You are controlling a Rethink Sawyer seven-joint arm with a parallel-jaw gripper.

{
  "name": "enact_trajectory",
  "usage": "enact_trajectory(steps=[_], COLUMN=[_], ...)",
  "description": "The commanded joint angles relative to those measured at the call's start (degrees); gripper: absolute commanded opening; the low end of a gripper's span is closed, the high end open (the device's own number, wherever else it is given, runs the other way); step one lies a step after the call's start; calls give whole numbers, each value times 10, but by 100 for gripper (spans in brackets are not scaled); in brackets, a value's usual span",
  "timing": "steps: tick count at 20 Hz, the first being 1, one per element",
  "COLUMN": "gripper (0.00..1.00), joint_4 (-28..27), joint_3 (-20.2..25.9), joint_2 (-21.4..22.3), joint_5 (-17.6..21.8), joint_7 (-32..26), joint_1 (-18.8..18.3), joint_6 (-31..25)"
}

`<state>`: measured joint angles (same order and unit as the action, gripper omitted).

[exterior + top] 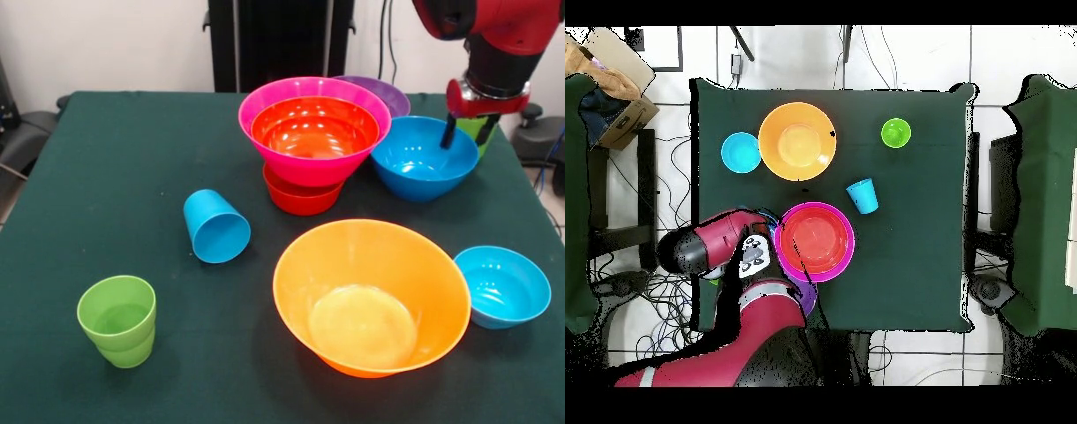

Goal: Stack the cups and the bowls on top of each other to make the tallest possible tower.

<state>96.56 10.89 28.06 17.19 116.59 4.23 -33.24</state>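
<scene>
Right now my gripper [470, 132] sits over the glossy blue plastic bowl [415, 159] beside the pink-and-red-orange bowl stack [313, 132], one finger [449, 132] inside the rim, nothing held. Probably light, stiff, slippery: pinch the rim wall.

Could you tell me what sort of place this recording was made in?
Probably a robotics lab: a table under dark green cloth on a tiled floor, loose cables beside it, and a cardboard box at one side.
</scene>
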Motion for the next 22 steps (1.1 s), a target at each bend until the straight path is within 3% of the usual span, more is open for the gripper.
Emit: enact_trajectory(steps=[1,12,21,22], gripper=[100,100,100,0], joint_4=[-46,-52,-56,-58], joint_3=[-3,-13,-19,-21], joint_2=[-51,-77,-75,-75], joint_5=[58,71,53,51], joint_7=[-2,22,27,28], joint_1=[10,24,31,34], joint_6=[40,86,86,85])
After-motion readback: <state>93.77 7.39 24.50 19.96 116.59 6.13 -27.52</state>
